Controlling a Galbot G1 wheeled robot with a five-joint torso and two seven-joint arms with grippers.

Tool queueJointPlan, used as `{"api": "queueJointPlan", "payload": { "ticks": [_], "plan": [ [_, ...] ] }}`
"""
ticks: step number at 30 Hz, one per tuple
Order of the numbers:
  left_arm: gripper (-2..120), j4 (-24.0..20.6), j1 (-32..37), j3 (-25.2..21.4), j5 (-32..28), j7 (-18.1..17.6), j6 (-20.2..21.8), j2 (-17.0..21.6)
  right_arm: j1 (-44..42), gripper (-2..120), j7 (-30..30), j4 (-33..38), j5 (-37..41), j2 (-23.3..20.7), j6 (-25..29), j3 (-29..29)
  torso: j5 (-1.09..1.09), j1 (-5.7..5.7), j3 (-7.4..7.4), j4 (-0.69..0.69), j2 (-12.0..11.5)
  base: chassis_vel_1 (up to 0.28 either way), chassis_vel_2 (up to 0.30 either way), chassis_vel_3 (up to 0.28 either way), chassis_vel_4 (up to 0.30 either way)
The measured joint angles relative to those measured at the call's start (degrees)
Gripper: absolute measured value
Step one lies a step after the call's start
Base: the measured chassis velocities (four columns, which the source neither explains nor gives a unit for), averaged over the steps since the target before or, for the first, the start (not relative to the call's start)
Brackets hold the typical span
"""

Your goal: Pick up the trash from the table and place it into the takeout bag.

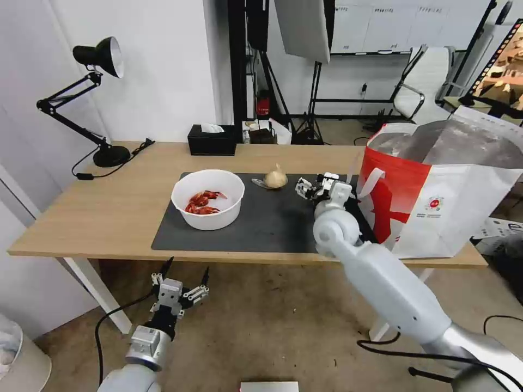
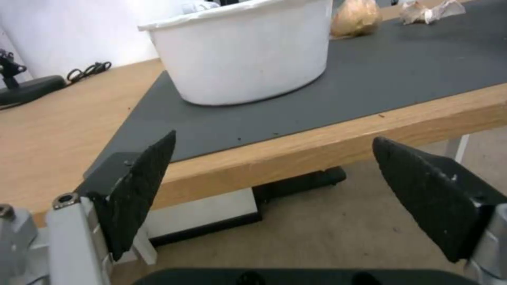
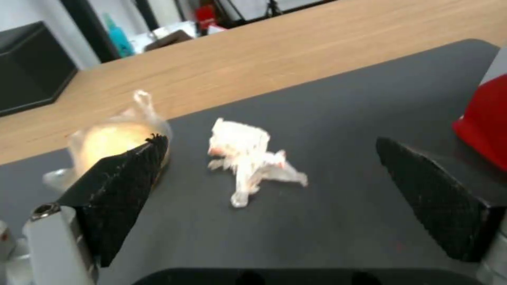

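The right gripper (image 3: 272,178), fingers spread wide and holding nothing, hangs over the mat (image 1: 261,220) just above the crumpled tissue (image 3: 248,158), between the small knotted bag (image 1: 275,177) and the takeout bag (image 1: 436,201). The left gripper (image 1: 186,267), also wide apart, waits below the table's (image 1: 109,212) near edge, near the bowl (image 1: 207,198).

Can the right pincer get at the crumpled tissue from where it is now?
Probably yes: the right pincer is open above the mat, with the tissue lying between its fingers and nothing covering it.
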Motion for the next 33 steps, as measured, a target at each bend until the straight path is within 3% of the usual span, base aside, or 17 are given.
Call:
{"api": "queueJointPlan", "payload": {
  "ticks": [12,17,21,33],
  "plan": [
    [100,0.2,-0.1,0.0,-0.7,0.0,-0.1,0.1,7.1,100,-1.4,-12.7,1.0,4.3,-2.0,-3.3,0.01,0.00,0.00,0.01,0.0,0.000,0.000,0.000,0.000],
    [100,0.0,0.1,0.0,-0.8,0.0,-0.2,0.1,9.0,100,-5.5,-16.7,-1.3,5.2,-3.2,-4.7,0.01,0.00,0.00,0.01,0.0,0.000,0.000,0.000,0.000],
    [100,-0.3,0.4,0.2,-1.0,0.0,-0.2,-0.1,11.1,100,-12.6,-21.0,-5.8,5.7,-4.2,-7.1,0.00,-0.01,0.00,0.01,0.0,0.000,0.000,0.000,0.000],
    [100,-0.4,0.9,0.4,-0.9,0.0,-0.2,-0.7,12.7,100,-18.1,-26.3,-9.7,6.4,-6.0,-8.0,0.01,-0.01,0.00,0.00,0.0,0.000,0.000,0.000,0.000]
  ]
}}
